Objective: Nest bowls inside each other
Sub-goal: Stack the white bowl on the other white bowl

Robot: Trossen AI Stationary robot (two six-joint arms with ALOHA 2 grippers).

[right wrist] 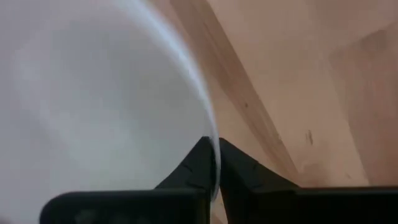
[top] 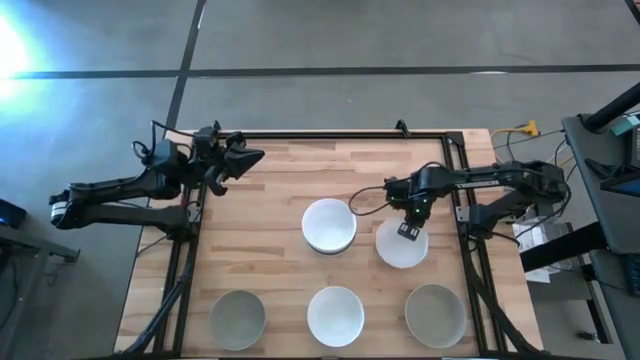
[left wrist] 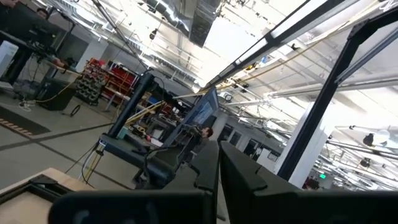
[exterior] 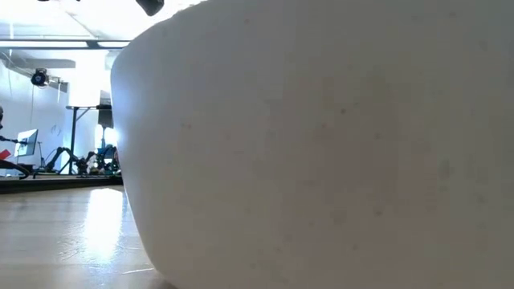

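Observation:
Five bowls show on the wooden table [top: 260, 250]. A white bowl [top: 328, 226] stands mid-table. To its right stands a second white bowl [top: 398, 252], on which my right gripper [top: 409, 232] is shut. Along the near edge stand a pale grey-green bowl [top: 237, 316], a white bowl [top: 335, 314] and another grey-green bowl [top: 435, 314]. The near white bowl [exterior: 321, 144] fills the low view. My left gripper [top: 250, 158] is shut on nothing, raised above the table's far left corner. My right gripper pinches the white bowl's rim [right wrist: 211, 140] between its two fingers, one finger inside the bowl [right wrist: 189, 171] and the other outside. The fingers come from above, pointing down, at the bowl's far side. The bowl stands mouth up on the table.
A black frame rail [top: 330, 135] runs round the table's far and side edges. Bare wood lies left of the mid-table bowl and between the two rows of bowls. Cables and equipment [top: 530, 215] crowd the right side beyond the table.

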